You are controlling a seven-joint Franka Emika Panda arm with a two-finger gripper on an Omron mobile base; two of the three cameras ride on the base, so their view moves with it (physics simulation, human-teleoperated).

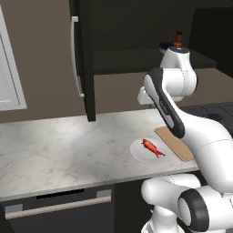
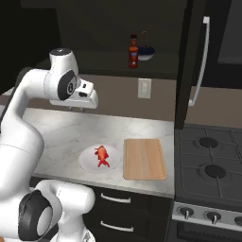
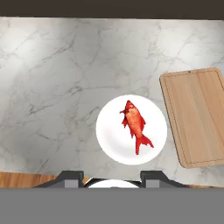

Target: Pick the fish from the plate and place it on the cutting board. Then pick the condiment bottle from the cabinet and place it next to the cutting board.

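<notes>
Marble-patterned, the table (image 2: 61, 127) carries the task items and serves as the reference surface. Above the table, the cabinet (image 2: 189, 61) hangs with its dark door open; the door bears a long silver handle (image 2: 202, 61). To the right of the table stands a black stove (image 2: 212, 165). On the table, near its front edge, lies the cutting board (image 2: 144, 159), flat and bare. The plate (image 2: 97, 159) sits on the table just beside the cutting board, on the side away from the stove. The fish (image 2: 101, 156) lies flat on the plate near its middle, apart from the cutting board; in the hand view its forked tail points toward the lower edge. The condiment bottle (image 2: 133, 51) stands upright on the cabinet shelf, next to a dark blue bowl (image 2: 145, 53). The end effector (image 3: 113, 177) hangs high above the plate; its fingertips (image 3: 70, 177) stand apart with nothing between them.
</notes>
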